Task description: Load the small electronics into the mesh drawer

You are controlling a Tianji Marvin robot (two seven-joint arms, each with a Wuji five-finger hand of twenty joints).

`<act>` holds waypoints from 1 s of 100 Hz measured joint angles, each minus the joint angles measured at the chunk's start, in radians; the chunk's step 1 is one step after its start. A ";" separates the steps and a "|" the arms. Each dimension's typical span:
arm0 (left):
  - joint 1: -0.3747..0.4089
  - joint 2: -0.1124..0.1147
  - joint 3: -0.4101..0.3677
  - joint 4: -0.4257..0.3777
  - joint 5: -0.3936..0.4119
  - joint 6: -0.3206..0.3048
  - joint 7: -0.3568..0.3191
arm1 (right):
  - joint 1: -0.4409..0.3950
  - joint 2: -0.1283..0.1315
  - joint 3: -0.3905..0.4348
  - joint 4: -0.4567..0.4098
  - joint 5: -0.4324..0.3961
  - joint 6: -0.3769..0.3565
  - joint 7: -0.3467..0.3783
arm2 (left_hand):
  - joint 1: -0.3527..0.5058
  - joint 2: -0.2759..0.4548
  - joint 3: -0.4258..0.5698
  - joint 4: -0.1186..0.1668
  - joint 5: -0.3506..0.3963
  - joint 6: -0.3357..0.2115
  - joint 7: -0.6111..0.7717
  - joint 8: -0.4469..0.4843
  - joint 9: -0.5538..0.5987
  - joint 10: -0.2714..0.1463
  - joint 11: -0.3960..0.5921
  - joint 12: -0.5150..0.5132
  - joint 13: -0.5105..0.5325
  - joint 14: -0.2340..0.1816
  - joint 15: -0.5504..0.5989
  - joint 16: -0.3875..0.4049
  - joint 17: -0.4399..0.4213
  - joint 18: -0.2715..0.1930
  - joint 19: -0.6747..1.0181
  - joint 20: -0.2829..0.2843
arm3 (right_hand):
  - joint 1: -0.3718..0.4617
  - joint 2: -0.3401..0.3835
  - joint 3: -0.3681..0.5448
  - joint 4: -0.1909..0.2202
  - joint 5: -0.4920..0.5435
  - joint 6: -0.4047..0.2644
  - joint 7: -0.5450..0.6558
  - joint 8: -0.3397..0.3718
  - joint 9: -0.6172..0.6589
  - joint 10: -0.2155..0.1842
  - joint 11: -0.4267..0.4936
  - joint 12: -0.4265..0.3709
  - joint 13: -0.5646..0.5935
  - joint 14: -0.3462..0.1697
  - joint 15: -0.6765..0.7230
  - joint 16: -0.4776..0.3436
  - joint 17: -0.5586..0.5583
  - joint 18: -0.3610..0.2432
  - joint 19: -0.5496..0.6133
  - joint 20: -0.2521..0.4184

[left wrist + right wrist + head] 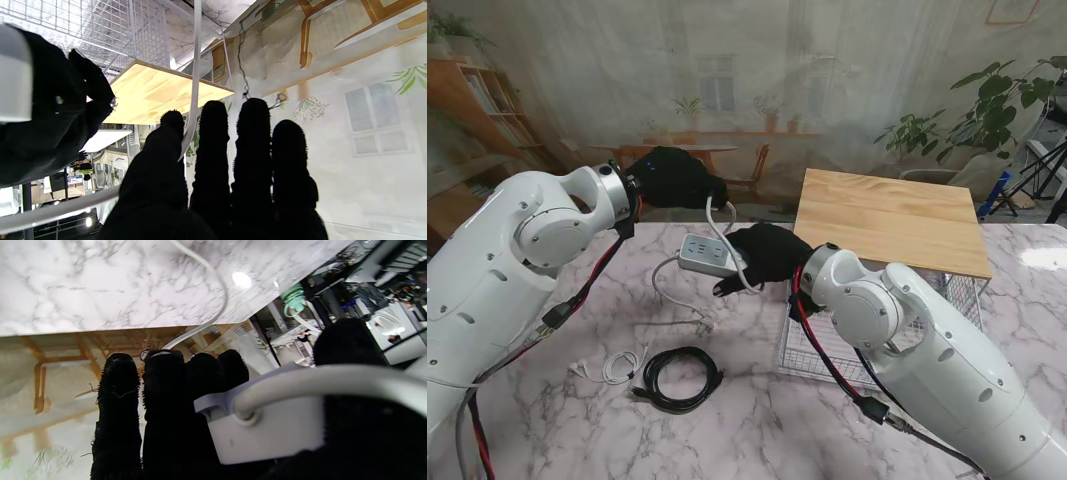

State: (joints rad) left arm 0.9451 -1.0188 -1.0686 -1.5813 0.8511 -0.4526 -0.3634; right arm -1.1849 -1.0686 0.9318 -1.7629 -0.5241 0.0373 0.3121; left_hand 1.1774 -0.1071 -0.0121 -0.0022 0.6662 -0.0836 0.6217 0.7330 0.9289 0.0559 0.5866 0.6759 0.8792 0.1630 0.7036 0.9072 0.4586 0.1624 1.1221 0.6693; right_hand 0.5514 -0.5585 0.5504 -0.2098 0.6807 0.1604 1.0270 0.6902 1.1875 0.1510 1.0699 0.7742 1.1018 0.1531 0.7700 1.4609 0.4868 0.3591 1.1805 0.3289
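Two robot hands share one load: right robot hand [762,255] grips the power strip [705,254], half hidden; left robot hand [677,177] pinches its cord [717,222]; mesh drawer [812,350] contents unclear.

marble table [757,430], wooden board [889,220] atop the mesh unit, potted plants [987,110] far right.

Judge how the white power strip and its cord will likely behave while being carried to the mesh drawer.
The power strip looks like a rigid block, so the right hand can probably carry it without flexing. Its white cord loops loosely, partly on the table, so it will likely trail and could snag. The left hand, pinching the cord, should help manage it.
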 measured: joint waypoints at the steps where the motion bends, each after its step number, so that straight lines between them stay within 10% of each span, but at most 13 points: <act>1: -0.002 0.000 0.003 0.002 -0.002 0.000 0.000 | 0.000 0.000 0.000 -0.001 0.009 0.000 0.003 | 0.000 0.000 0.000 0.000 0.000 0.000 0.000 0.000 0.000 -0.001 0.000 0.000 0.000 0.000 0.000 0.000 0.000 0.000 0.000 0.000 | 0.000 0.000 0.000 0.000 0.000 0.000 0.000 0.000 0.000 0.000 0.000 0.000 0.000 0.000 0.000 0.000 0.000 0.001 0.000 0.000; 15: -0.028 -0.001 0.044 0.021 -0.020 0.016 -0.008 | 0.001 0.001 0.002 -0.014 0.157 0.044 0.074 | -0.001 0.000 0.000 0.000 0.000 -0.007 0.000 -0.002 0.000 -0.003 0.000 0.000 0.000 0.000 0.003 0.010 0.001 0.000 0.001 0.001 | 0.000 0.000 0.000 0.000 0.000 0.000 0.000 0.000 0.000 0.000 0.000 0.000 0.000 0.000 0.000 0.000 0.004 0.002 0.000 0.000; 79: -0.060 -0.018 0.127 0.106 -0.105 0.098 0.015 | -0.082 -0.022 0.082 -0.054 0.095 0.021 -0.072 | -0.001 0.000 0.000 0.000 -0.042 0.074 -0.149 -0.189 0.000 -0.016 -0.048 0.095 -0.003 0.000 0.000 0.011 -0.012 0.000 0.014 0.013 | 0.001 -0.009 0.007 0.000 0.006 0.000 0.000 0.000 0.001 0.000 0.000 0.000 0.001 0.000 0.000 -0.001 0.005 0.014 0.006 0.008; 100: -0.060 -0.025 0.164 0.128 -0.139 0.120 0.041 | -0.090 -0.033 0.084 -0.054 0.146 0.036 -0.114 | -0.011 -0.011 0.000 0.000 -0.009 0.074 -0.062 -0.125 0.000 -0.023 -0.070 0.117 -0.023 0.001 -0.014 0.011 -0.028 0.000 0.014 0.015 | 0.001 -0.011 0.012 0.000 0.007 0.000 0.000 0.000 0.002 0.000 0.000 0.000 0.001 0.000 0.000 -0.002 0.006 0.015 0.006 0.008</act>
State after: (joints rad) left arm 0.8851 -1.0438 -0.9047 -1.4532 0.7118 -0.3329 -0.3227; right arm -1.2744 -1.1015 1.0163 -1.8168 -0.3779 0.0735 0.1983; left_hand 1.1659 -0.1184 -0.0123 -0.0022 0.6573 -0.0095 0.5593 0.6077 0.9286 0.0328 0.5167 0.7928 0.8562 0.1638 0.6900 0.9178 0.4308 0.1620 1.1361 0.6838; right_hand 0.5524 -0.5694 0.5624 -0.2098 0.6880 0.1604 1.0270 0.6902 1.1891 0.1506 1.0700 0.7742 1.1029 0.1531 0.7700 1.4591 0.4927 0.3742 1.1867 0.3371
